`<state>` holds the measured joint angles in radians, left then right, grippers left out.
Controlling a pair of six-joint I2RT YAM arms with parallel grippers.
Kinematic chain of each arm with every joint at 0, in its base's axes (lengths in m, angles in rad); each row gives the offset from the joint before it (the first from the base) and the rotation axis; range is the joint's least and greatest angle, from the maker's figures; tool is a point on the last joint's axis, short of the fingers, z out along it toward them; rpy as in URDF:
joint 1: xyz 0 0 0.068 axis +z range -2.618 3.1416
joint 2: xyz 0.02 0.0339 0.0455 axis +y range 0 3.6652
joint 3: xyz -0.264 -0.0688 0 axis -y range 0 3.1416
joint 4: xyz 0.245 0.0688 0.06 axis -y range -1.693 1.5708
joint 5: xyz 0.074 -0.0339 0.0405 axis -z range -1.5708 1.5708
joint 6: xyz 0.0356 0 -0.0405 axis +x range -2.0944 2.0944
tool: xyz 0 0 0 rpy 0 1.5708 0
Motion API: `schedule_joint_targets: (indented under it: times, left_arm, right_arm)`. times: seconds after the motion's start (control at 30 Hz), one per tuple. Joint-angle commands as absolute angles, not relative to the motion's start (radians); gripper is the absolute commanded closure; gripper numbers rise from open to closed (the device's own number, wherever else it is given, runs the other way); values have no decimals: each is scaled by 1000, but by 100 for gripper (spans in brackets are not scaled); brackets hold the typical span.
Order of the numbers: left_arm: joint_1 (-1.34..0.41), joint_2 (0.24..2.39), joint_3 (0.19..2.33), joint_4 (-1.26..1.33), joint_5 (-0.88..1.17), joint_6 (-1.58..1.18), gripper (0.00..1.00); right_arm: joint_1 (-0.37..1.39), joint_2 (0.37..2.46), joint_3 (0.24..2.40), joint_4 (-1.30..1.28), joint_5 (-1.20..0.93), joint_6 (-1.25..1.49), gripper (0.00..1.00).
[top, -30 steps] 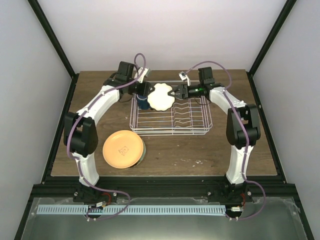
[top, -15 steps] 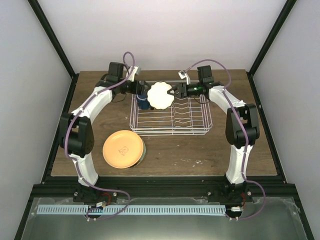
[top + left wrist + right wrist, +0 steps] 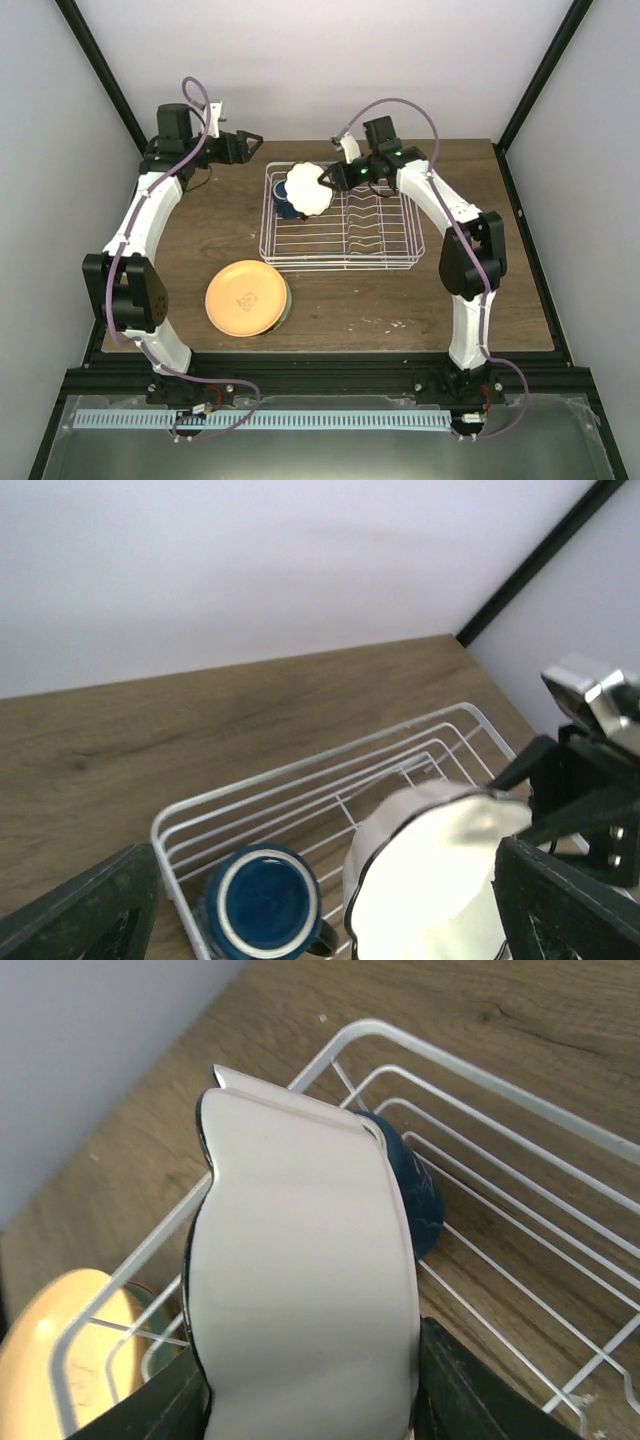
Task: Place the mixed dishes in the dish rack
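bare wood runs along the table's (image 3: 400,320) near edge. at near left the orange-yellow plate (image 3: 244,298) lies flat on the mint-green plate (image 3: 288,300), which shows only a sliver. the dish rack (image 3: 340,264) runs long left to right. in its far left corner stands the blue mug (image 3: 283,207), partly hidden by the white scalloped dish (image 3: 307,188), which is tipped up and pinched at its rim by the right gripper (image 3: 326,179). the left gripper (image 3: 250,144) hangs wide open, holding nothing, beyond the rack's far left corner.

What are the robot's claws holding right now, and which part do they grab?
The right claw pinches the small white scalloped-edge dish by its rim, above the white wire dish rack. The left claw is open, holding nothing.
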<state>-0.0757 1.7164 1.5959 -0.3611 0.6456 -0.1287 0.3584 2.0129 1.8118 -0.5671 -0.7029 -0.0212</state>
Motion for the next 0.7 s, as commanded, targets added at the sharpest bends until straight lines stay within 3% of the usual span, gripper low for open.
schedule_joint_targets:
  times: [0.0, 0.3, 0.67]
  left_arm:
    - [-54, 1669, 1618, -403, 620, -90, 8]
    - [-43, 1625, 1536, -375, 621, -101, 7]
    - [-43, 1585, 1462, -364, 643, -94, 6]
  right_arm:
    - [466, 1951, 1893, -654, -399, -155, 79]
    - [646, 1866, 1769, -623, 98, -295, 80]
    - [769, 1902, 1740, -660, 503, -371, 81]
